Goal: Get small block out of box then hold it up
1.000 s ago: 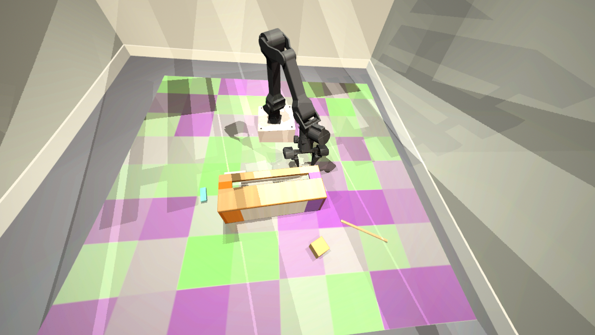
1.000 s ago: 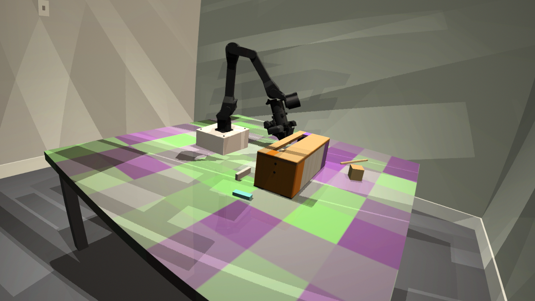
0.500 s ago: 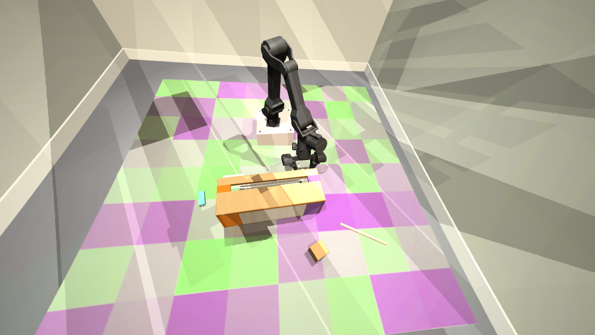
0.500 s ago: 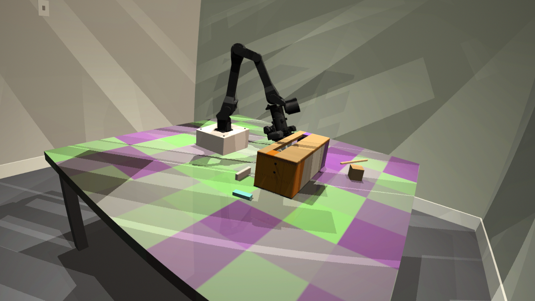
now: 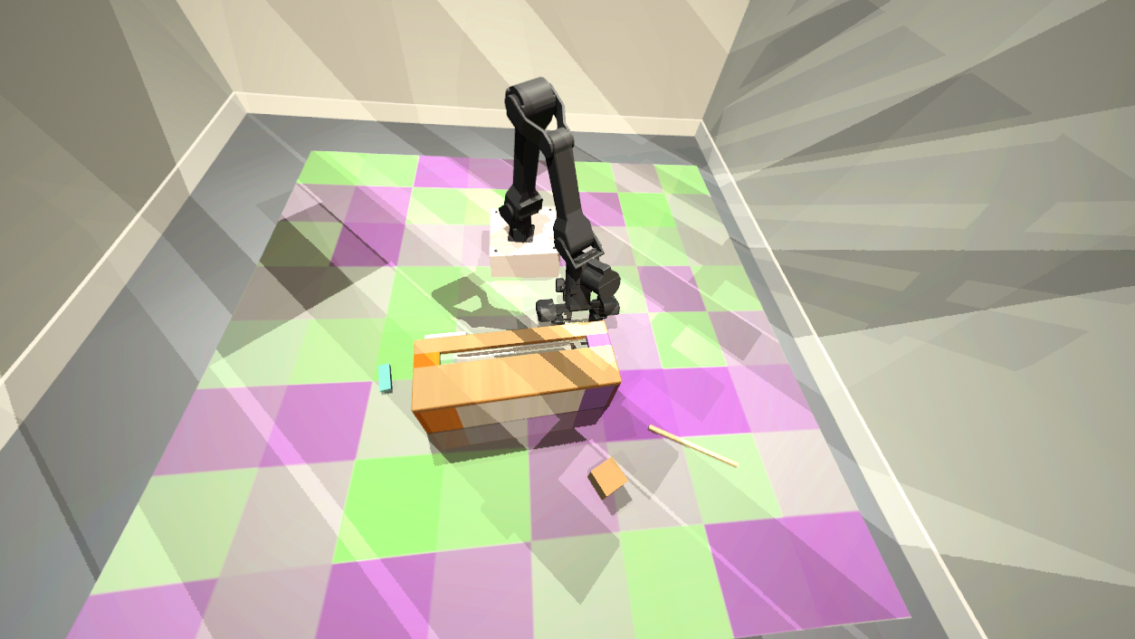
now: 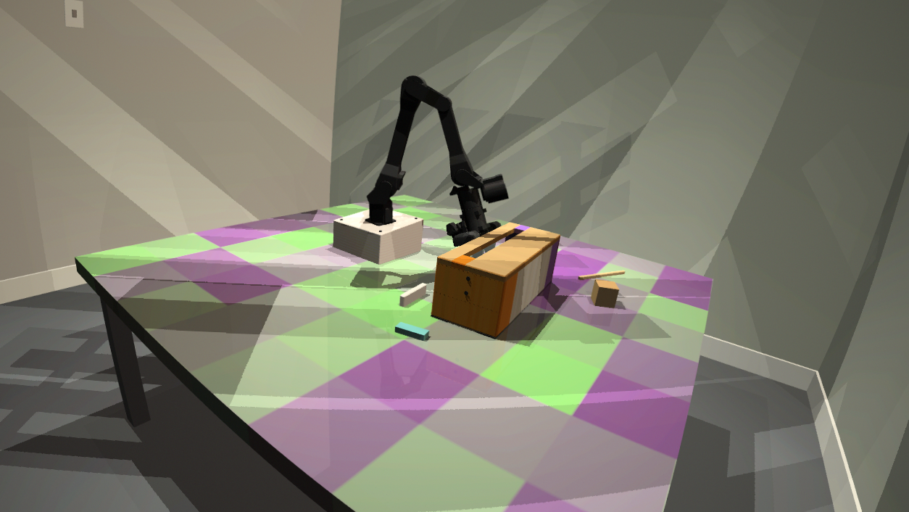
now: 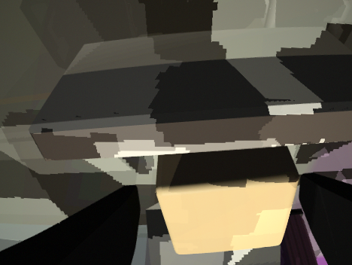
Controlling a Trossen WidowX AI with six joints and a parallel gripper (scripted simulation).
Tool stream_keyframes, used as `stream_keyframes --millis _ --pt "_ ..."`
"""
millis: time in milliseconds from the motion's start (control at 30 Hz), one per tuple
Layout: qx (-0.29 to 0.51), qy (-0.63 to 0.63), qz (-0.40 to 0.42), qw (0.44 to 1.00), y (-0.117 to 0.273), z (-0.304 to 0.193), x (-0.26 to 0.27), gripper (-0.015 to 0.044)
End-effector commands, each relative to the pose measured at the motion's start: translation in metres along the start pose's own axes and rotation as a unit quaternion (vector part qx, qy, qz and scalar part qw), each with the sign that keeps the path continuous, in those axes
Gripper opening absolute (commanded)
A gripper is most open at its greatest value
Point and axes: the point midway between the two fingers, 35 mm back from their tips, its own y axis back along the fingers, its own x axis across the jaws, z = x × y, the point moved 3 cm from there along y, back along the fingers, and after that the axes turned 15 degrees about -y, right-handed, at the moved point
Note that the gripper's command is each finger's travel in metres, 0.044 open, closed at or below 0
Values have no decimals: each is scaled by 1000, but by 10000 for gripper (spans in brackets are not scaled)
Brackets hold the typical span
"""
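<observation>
The small tan block [image 7: 227, 214] stands between the fingers of my gripper [image 7: 220, 193] [image 5: 577, 310] [image 6: 475, 233] in the wrist view. The gripper is partly open, with a gap at the left finger; the right finger is very near or at the block's edge. The block appears to be at the outer end of a grey chute [image 7: 165, 253], on the arm's side of the box [image 5: 508, 386] [image 6: 467, 299]. The box is tan with an orange end and a purple end; it stands upright. In the top and exterior views it hides my fingertips and the block.
A wide grey bar [image 7: 210, 132] lies just beyond the block. A larger tan cube [image 5: 607, 477] [image 6: 604, 294] and a thin stick [image 5: 692, 445] [image 6: 601, 275] lie on the box's far side. A teal piece [image 5: 385, 378] [image 6: 412, 331] and a white bar [image 6: 413, 294] lie near its orange end.
</observation>
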Motion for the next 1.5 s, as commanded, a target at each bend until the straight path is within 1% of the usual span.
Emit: stream_keyframes --millis 0,200,300,367,800,967,1467 --pt "-1 2 -1 1000 -2 2 0 233" --pt "-1 2 -1 1000 -2 2 0 75" --pt "-1 2 -1 1000 -2 2 0 55" --pt "-1 2 -1 1000 0 0 0 3" --pt "0 0 -1 1000 52 -23 -6 0" --pt "0 2 -1 1000 56 -24 -6 0" --pt "2 116 -65 991 119 -29 -13 0"
